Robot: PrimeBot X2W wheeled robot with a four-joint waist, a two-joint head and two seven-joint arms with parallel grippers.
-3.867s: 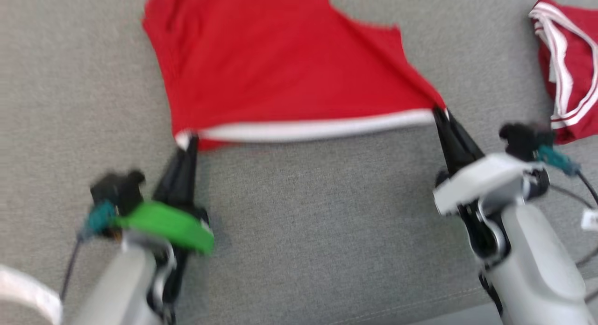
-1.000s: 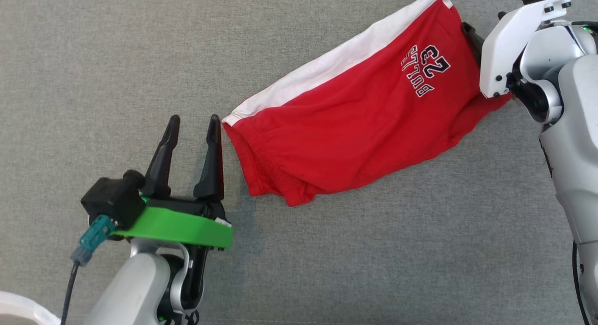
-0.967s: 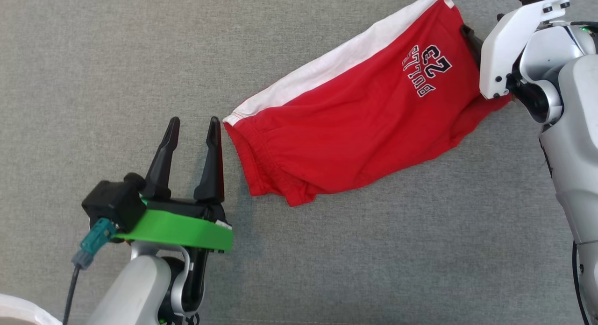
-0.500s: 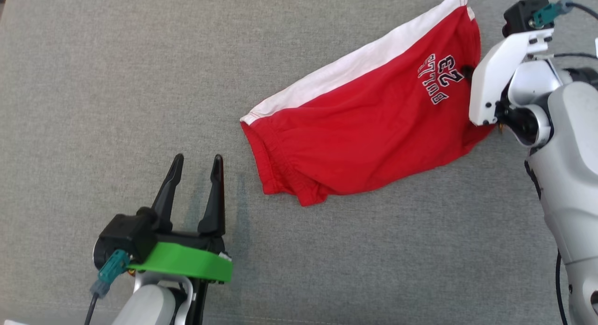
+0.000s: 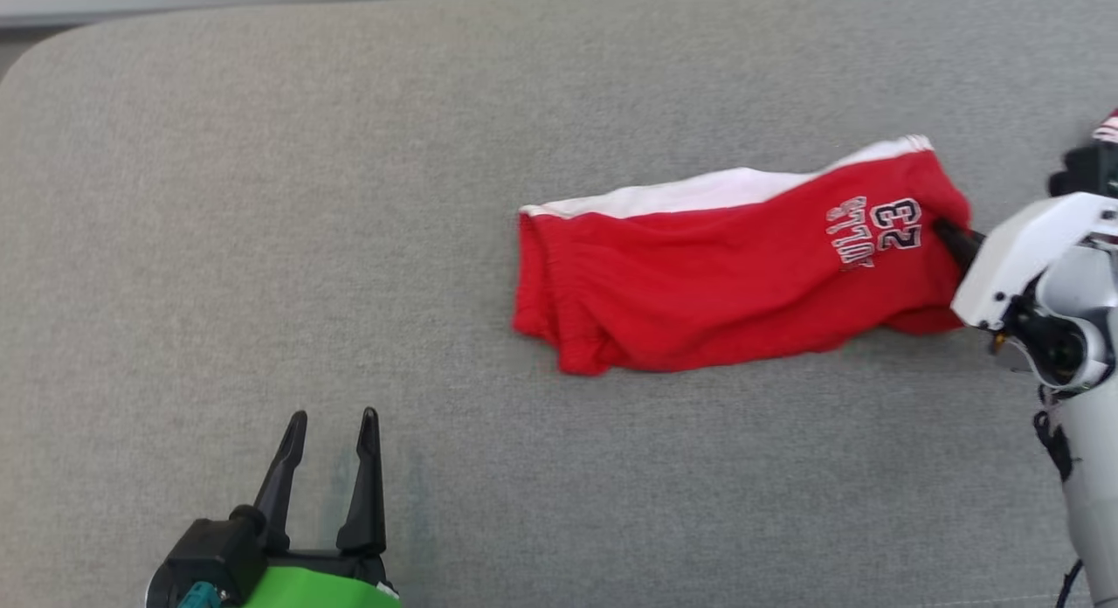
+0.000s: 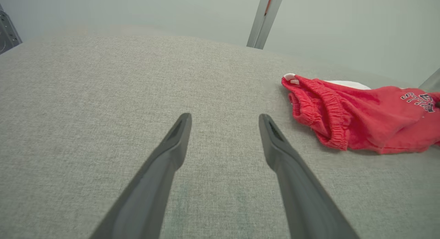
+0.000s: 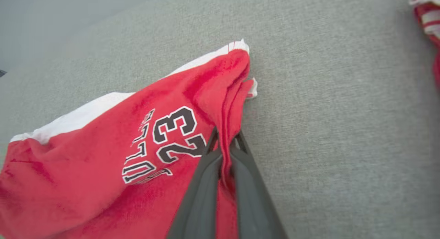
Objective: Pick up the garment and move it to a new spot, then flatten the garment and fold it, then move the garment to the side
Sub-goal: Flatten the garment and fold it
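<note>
Gripping the shorts (image 5: 725, 276) at their right end, my right gripper (image 7: 225, 143) has both fingers squeezed onto a bunched fold of red cloth, with the cloth pinched between them. The pinch sits just beside the print (image 7: 165, 143), a dark number 23 with lettering next to it. From there the shorts stretch away to my left across the grey cushion (image 5: 262, 241), resting on it, folded over on themselves. A white band (image 5: 699, 193) runs along their far edge, and the gathered waistband (image 6: 326, 115) forms the left end. In my head view the shorts lie right of the middle, their right end at my right wrist.

My left gripper (image 5: 333, 414) is open, its fingers spread with nothing between them but bare cushion. It sits at the lower left of my head view, well apart from the waistband, fingers pointing away from me. The tips do not touch the cushion.

A second garment (image 7: 428, 15), red with white stripes, lies at the far right, apart from the shorts. A metal post (image 6: 264, 19) rises behind the cushion
</note>
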